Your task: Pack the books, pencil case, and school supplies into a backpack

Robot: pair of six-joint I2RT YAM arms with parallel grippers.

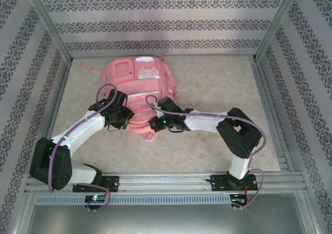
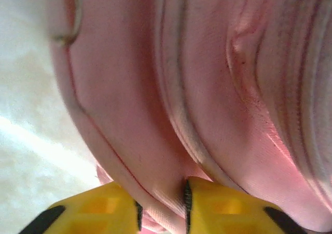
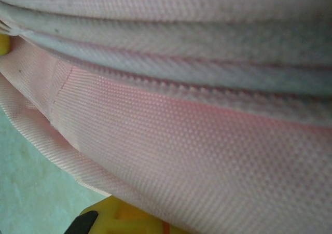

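At 7 o'clock on the backpack (image 1: 137, 88), left fingers (image 1: 120, 121) sit on its lower edge; the arm runs from the counter's (image 1: 223, 83) 8 o'clock corner. Left wrist view: both yellow fingers (image 2: 98, 213) nearly closed, with a fold of pink backpack (image 2: 129, 88) fabric lying in the narrow gap between them. Backpack lies flat, front pockets up, centre-left on the counter toward 12 o'clock, one strap (image 1: 88, 68) trailing out at 10 o'clock. At 5 o'clock on the backpack, right fingers (image 1: 154, 124) sit against the lower edge, near the left ones. Right wrist view: woven pink backpack (image 3: 181, 156) fabric and a seam lie across a yellow finger (image 3: 127, 218). Right fingers nearly together; can't tell whether any fabric is caught between them.
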